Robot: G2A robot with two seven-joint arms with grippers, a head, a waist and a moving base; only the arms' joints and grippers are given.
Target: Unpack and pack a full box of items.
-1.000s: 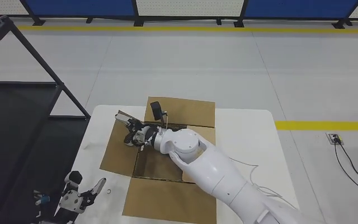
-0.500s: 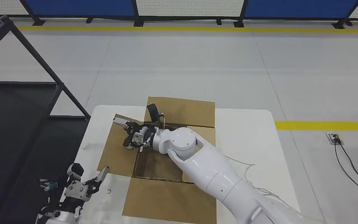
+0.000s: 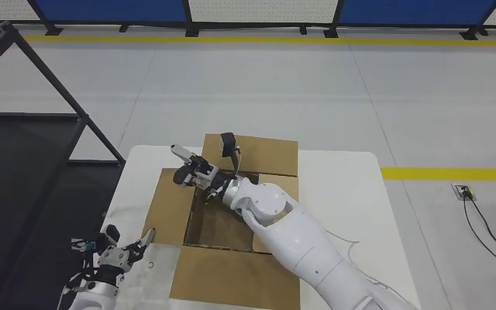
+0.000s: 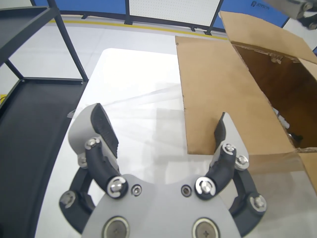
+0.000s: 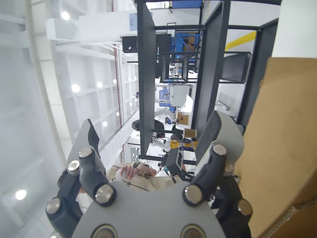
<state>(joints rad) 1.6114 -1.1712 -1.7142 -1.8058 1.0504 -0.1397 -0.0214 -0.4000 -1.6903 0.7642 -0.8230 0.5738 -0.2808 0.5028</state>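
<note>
An open cardboard box (image 3: pixel 167 209) sits mid-bench (image 3: pixel 349 194), flaps splayed. The right pincer (image 5: pixel 151 120) hangs spread and empty over its far-left corner, and that arm hides much of the dark interior. The left pincer (image 4: pixel 161 115), spread and empty, hovers near the bench's front-left corner.

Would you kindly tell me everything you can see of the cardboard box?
The cardboard box is plain brown corrugated board, standing open on the white table, four flaps spread outward. Its inside is shadowed; contents are hard to make out. The open right gripper is near its far corner; contact cannot be told.
</note>
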